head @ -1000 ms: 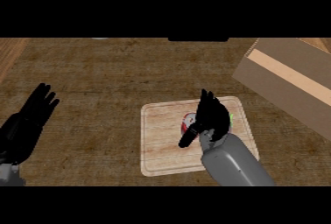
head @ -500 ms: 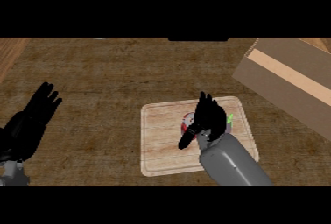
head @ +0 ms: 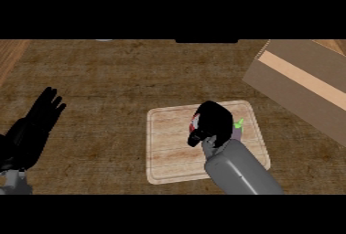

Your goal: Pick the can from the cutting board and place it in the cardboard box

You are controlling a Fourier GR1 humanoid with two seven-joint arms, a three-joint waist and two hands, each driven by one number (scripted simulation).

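Note:
A pale wooden cutting board [head: 169, 151] lies on the counter right of centre. The can [head: 194, 124] stands on it, mostly hidden; only a red and white sliver shows at the hand's left edge; the bit of green at its right is the stem of an eggplant. My right hand [head: 215, 121] is over the can with its fingers curled down round it. The cardboard box [head: 304, 84], brown with a lighter tape stripe, stands at the upper right, apart from the board. My left hand [head: 37, 125] rests open at the left edge, fingers up.
The wooden counter [head: 108, 82] stretches between the left hand and the board. A dark object [head: 206, 41] sits at the far edge, top centre. A lighter wood strip [head: 10, 55] runs along the upper left.
My right hand's fingers, straight up over the can before, have curled down round it. The left hand has barely moved.

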